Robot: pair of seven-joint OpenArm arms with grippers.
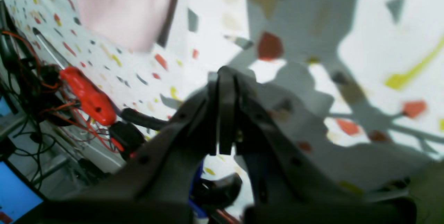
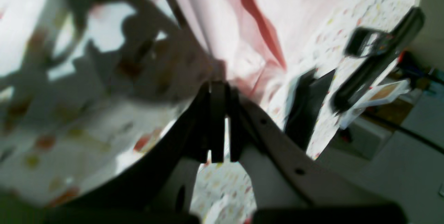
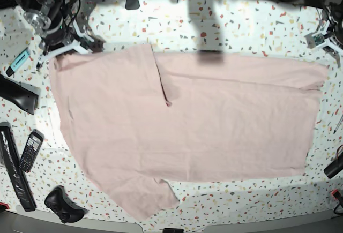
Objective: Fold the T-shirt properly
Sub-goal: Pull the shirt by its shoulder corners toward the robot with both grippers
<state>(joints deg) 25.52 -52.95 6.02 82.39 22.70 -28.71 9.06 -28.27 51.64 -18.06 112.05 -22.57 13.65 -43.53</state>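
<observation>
One T-shirt (image 3: 214,120), pale pink, spread plain side up across the speckled tabletop (image 3: 241,24), one part folded over at the upper left. No lettering or label readable on it.

Two hands: left hand (image 1: 225,78) closed and empty over bare tabletop; right hand (image 2: 216,88) closed, at the shirt's edge, grip on cloth not clear.

At the left edge: one remote control (image 3: 30,150), one black game controller (image 3: 63,203), one turquoise marker (image 3: 19,60), its writing too small to read.
</observation>
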